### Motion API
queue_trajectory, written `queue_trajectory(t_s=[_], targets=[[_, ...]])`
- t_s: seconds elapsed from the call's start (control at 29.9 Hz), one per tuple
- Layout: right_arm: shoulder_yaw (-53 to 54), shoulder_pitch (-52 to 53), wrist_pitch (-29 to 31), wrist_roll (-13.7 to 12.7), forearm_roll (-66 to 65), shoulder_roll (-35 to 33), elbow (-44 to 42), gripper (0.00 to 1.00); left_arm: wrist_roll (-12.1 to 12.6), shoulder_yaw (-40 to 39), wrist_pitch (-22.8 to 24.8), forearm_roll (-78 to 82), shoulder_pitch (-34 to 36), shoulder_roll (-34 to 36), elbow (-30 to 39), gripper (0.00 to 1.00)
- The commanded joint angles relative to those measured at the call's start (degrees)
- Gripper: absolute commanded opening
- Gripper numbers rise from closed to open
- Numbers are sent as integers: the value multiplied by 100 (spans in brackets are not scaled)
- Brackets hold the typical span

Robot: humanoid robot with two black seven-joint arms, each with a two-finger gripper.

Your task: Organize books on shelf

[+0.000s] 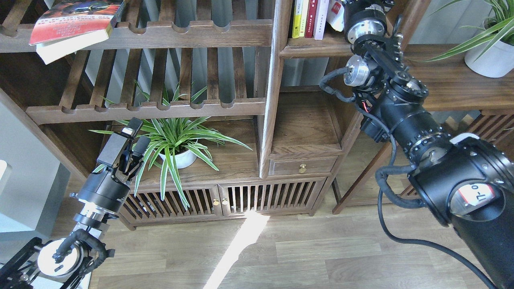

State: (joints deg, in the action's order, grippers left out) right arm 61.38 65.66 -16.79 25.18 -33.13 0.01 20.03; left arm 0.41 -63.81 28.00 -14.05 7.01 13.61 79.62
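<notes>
Several books stand upright on the narrow dark shelf (317, 49) at the top: two yellow spines (300, 18), a dark-red one (311, 18), a pale one (321, 19) and a white one with a red logo (335, 12) leaning at the right. My right arm reaches up to them; its wrist (363, 20) is beside the white book, and the gripper is cut off by the top edge. A thick red-orange book (72, 24) lies flat on the slatted rack at the upper left. My left gripper (136, 136) is open and empty, low, by a potted plant.
A spider plant in a white pot (178, 158) stands on the low cabinet top (237, 164) next to my left gripper. Another potted plant (492, 52) stands on a side table at the right. Slatted racks (160, 106) and an upright post (273, 88) fill the middle.
</notes>
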Motion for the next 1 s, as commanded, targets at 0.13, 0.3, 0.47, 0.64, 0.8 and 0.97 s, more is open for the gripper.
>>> queue_trajectory(t_s=[0.13,0.3,0.47,0.64,0.8,0.97], targets=[[5,0,-18,-14,-1,-1,124,39,-14,-9,0,-1,2,1,0,94],[5,9,-18,-14,-1,-1,238,39,-5,0,0,-1,-6,1,0,94],[5,193,-18,-22,-1,-1,238,41,-5,9,0,-1,-6,1,0,94],[31,333,-26,-22,-1,-1,238,41,-5,9,0,-1,-6,1,0,94],[23,518,-35,-22,-1,-1,238,41,3,44,0,7,-6,-8,0,94],[32,694,-61,-22,-1,-1,239,41,21,79,0,7,-6,-8,0,94]])
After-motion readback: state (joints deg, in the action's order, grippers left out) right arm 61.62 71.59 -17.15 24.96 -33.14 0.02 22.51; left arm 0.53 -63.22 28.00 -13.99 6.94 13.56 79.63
